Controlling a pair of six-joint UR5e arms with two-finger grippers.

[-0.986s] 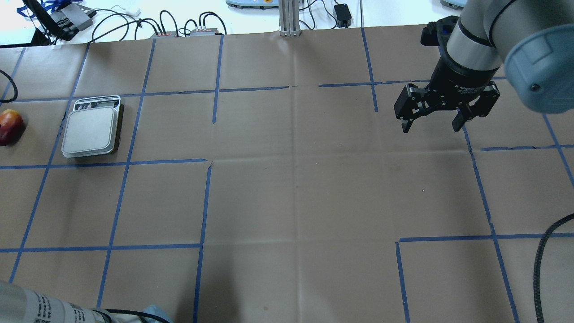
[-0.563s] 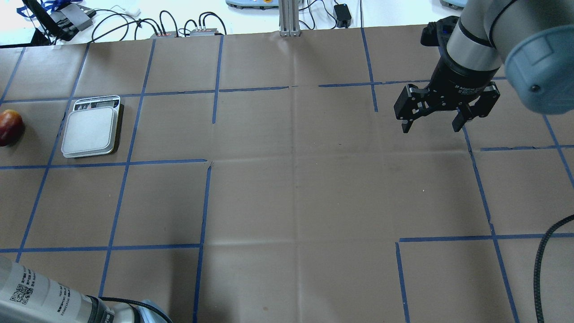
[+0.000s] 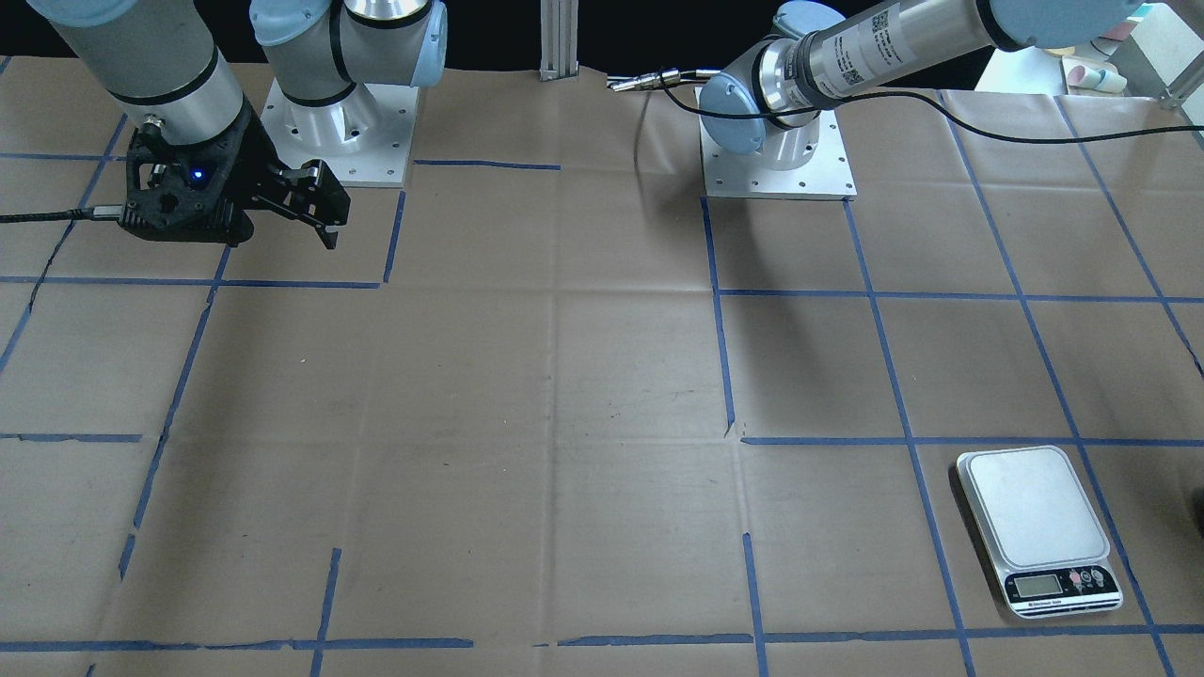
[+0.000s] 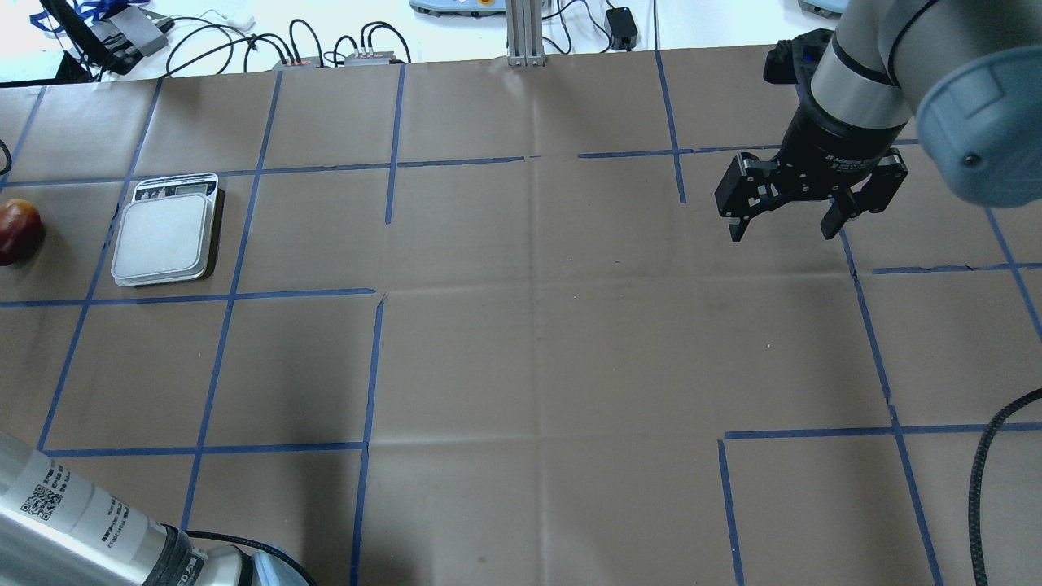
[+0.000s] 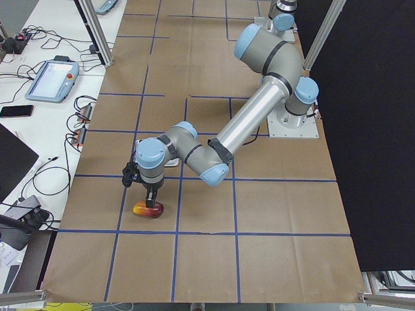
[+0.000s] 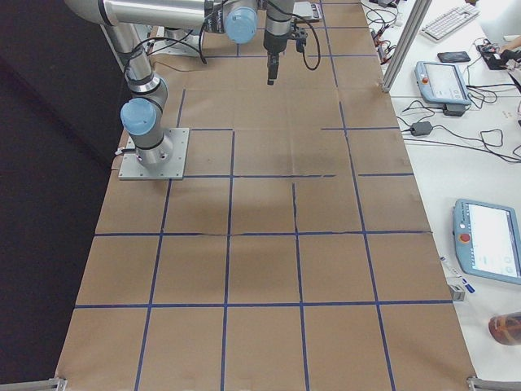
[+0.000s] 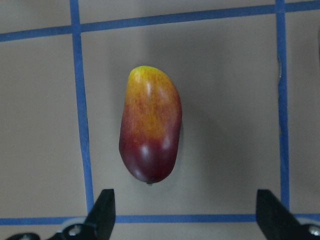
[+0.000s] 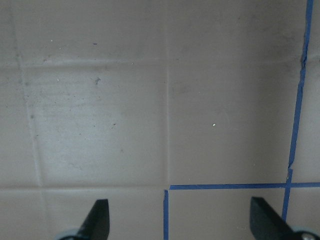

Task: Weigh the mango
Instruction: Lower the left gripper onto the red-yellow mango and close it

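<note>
The left jaws stand wide open and hold nothing. They hang just above the mango [image 7: 150, 132], which lies on the counter [image 4: 521, 325] inside a square of blue tape [image 7: 81, 100], its yellow end pointing away from the jaws. The scale [image 4: 165, 236] stands near the mango, with one tape line between them. The right jaws are also wide open, above the counter, well apart from both.

A QR-code label [image 4: 37, 498] on the left arm [image 4: 98, 533] shows, print illegible.
</note>
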